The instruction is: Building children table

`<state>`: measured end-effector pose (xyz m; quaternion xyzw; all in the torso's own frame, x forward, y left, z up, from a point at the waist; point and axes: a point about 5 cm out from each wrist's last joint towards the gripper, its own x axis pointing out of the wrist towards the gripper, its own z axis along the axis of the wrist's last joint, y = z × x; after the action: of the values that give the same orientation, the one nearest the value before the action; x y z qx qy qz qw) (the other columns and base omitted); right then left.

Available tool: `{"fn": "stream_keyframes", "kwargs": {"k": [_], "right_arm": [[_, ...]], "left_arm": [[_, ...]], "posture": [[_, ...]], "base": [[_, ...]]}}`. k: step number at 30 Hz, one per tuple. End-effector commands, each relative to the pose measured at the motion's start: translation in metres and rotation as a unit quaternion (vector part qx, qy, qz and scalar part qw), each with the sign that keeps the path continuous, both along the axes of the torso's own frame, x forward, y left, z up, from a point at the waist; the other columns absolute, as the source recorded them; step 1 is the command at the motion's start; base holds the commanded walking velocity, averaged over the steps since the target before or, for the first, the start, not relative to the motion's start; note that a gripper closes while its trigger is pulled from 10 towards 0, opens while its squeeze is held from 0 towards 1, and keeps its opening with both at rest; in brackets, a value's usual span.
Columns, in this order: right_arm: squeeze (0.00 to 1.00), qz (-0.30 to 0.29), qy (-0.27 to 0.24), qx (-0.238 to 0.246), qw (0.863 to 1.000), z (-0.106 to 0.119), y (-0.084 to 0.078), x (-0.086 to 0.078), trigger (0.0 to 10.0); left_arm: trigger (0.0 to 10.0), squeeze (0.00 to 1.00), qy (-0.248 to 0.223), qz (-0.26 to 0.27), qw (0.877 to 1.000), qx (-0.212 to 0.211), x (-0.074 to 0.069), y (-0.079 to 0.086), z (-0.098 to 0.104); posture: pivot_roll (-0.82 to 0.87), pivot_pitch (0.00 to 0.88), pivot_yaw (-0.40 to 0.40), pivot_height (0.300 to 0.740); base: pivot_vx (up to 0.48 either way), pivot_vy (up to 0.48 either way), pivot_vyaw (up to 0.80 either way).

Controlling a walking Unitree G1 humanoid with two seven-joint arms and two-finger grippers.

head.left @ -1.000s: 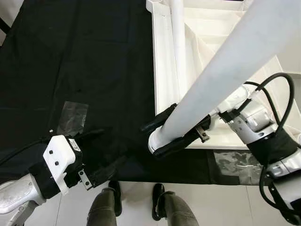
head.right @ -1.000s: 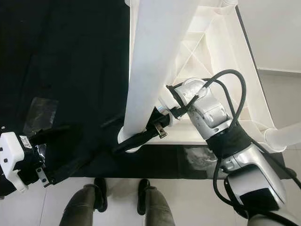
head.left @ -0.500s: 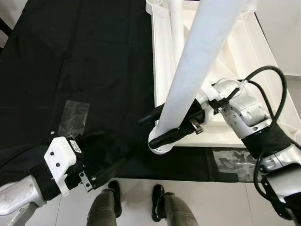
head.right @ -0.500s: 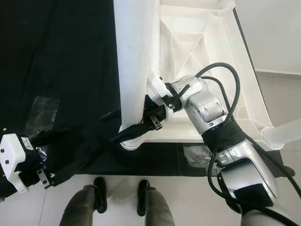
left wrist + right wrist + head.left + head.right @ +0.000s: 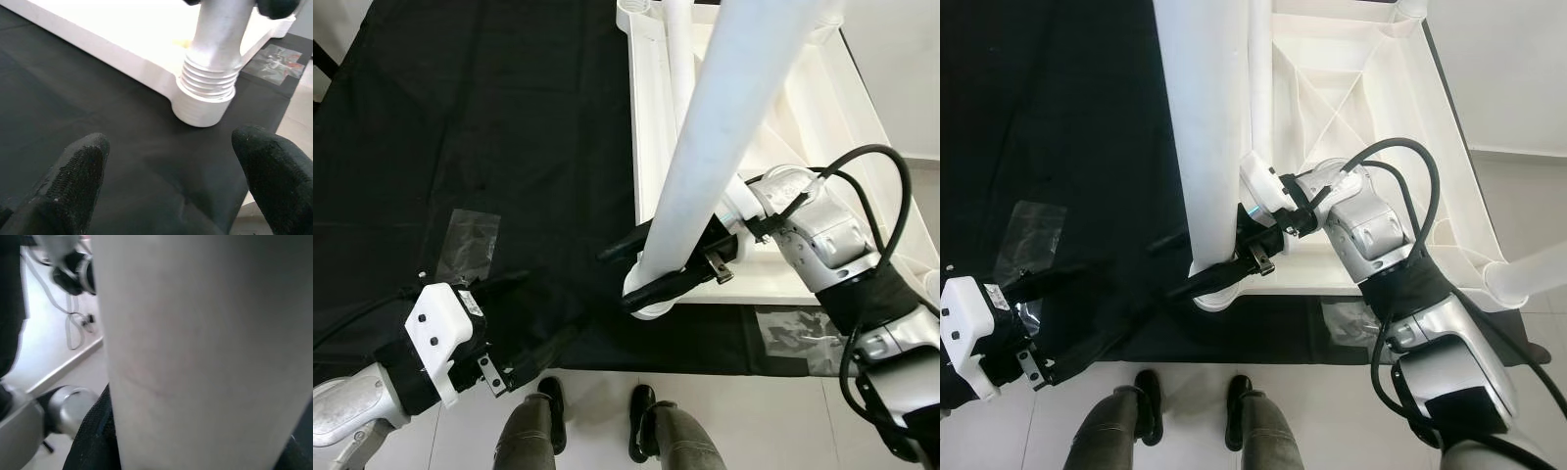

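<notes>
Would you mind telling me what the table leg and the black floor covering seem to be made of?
The table leg, held in the right pincer, looks like moulded white plastic: smooth matte surface, threads moulded into its end. The floor covering seems to be matte black fabric, creased and taped down.

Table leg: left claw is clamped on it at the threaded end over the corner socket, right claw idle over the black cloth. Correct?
Sides swapped. The right claw is clamped on the table leg above the corner socket; the left claw idles open over the black cloth. The left eye view shows it.
</notes>
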<state>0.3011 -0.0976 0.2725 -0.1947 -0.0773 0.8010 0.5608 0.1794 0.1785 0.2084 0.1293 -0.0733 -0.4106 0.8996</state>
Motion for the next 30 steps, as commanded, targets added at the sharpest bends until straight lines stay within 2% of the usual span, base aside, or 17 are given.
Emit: {"fn": "stream_keyframes", "kwargs": {"k": [1,2,3,4,6,7,9,11,13,16,17,19,20,21,22,24,30], "right_arm": [[0.00,-0.090,0.039,-0.070,0.993,-0.039,-0.013,0.010,10.0],[0.00,-0.125,0.042,-0.064,0.989,-0.041,-0.013,0.008,10.0],[0.00,-0.125,0.042,-0.064,0.989,-0.041,-0.013,0.008,10.0],[0.00,-0.156,0.042,-0.059,0.985,-0.044,-0.015,0.005,10.0],[0.00,-0.245,0.060,-0.045,0.967,-0.049,-0.020,0.000,10.0],[0.00,-0.245,0.060,-0.045,0.967,-0.049,-0.020,0.000,10.0],[0.00,-0.310,0.085,-0.034,0.946,-0.056,-0.021,-0.006,10.0],[0.00,-0.310,0.085,-0.034,0.946,-0.056,-0.021,-0.006,10.0],[0.00,-0.387,0.105,-0.009,0.916,-0.073,-0.016,-0.012,10.0],[0.00,-0.498,0.090,0.035,0.862,-0.090,-0.007,-0.016,10.0],[0.00,-0.498,0.090,0.035,0.862,-0.090,-0.007,-0.016,10.0],[0.00,-0.546,0.061,0.054,0.834,-0.092,-0.002,-0.016,10.0],[0.00,-0.546,0.061,0.054,0.834,-0.092,-0.002,-0.016,10.0],[0.00,-0.578,0.050,0.064,0.812,-0.094,-0.001,-0.016,10.0],[0.00,-0.578,0.050,0.064,0.812,-0.094,-0.001,-0.016,10.0],[0.00,-0.617,0.032,0.091,0.781,-0.094,-0.002,-0.017,10.0],[0.00,-0.635,0.004,0.117,0.764,-0.091,-0.001,-0.019,10.0]], "left_arm": [[10.0,0.00,0.005,-0.006,1.000,0.006,-0.003,-0.002,-0.003],[10.0,0.00,0.004,-0.006,1.000,0.005,-0.002,-0.002,-0.003],[10.0,0.00,0.004,-0.006,1.000,0.005,-0.002,-0.002,-0.003],[10.0,0.00,0.004,-0.005,1.000,0.003,-0.002,-0.002,-0.004],[10.0,0.00,0.004,-0.005,1.000,0.002,-0.002,-0.003,-0.005],[10.0,0.00,0.004,-0.005,1.000,0.002,-0.002,-0.003,-0.005],[10.0,0.00,0.004,-0.005,1.000,0.001,-0.001,-0.003,-0.005],[10.0,0.00,0.004,-0.005,1.000,0.001,-0.001,-0.003,-0.005],[10.0,0.00,0.002,-0.005,1.000,0.003,0.000,-0.001,-0.004],[10.0,0.00,-0.001,-0.006,1.000,0.005,0.003,-0.001,-0.004],[10.0,0.00,-0.001,-0.006,1.000,0.005,0.003,-0.001,-0.004],[10.0,0.00,-0.003,-0.007,1.000,0.005,0.004,-0.001,-0.004],[10.0,0.00,-0.003,-0.007,1.000,0.005,0.004,-0.001,-0.004],[10.0,0.00,-0.004,-0.008,1.000,0.005,0.004,-0.001,-0.004],[10.0,0.00,-0.004,-0.008,1.000,0.005,0.004,-0.001,-0.004],[10.0,0.00,-0.009,-0.007,1.000,0.007,0.006,0.001,-0.001],[10.0,0.00,-0.020,-0.003,1.000,0.008,0.010,0.005,0.004]], "posture": [[0.08,0.433,-0.119,0.740],[0.07,0.432,-0.128,0.740],[0.07,0.432,-0.128,0.740],[0.07,0.431,-0.130,0.740],[0.06,0.425,-0.133,0.740],[0.06,0.425,-0.133,0.740],[0.06,0.423,-0.135,0.740],[0.06,0.423,-0.135,0.740],[0.05,0.419,-0.131,0.740],[0.05,0.414,-0.123,0.740],[0.05,0.414,-0.123,0.740],[0.06,0.411,-0.115,0.740],[0.06,0.411,-0.115,0.740],[0.07,0.406,-0.107,0.740],[0.07,0.406,-0.107,0.740],[0.07,0.400,-0.097,0.740],[0.08,0.387,-0.089,0.740]], "base": [[0.000,0.000,0.00],[0.000,0.000,0.00],[0.000,0.000,0.00],[0.000,0.000,0.00],[0.000,0.000,0.00],[0.000,0.000,0.00],[0.000,0.000,0.00],[0.000,0.000,0.00],[0.000,0.000,0.00],[0.000,0.000,0.00],[0.000,0.000,0.00],[0.000,0.000,0.00],[0.000,0.000,0.00],[0.000,0.000,0.00],[0.000,0.000,0.00],[0.000,0.000,0.00],[0.000,0.000,0.00]]}}
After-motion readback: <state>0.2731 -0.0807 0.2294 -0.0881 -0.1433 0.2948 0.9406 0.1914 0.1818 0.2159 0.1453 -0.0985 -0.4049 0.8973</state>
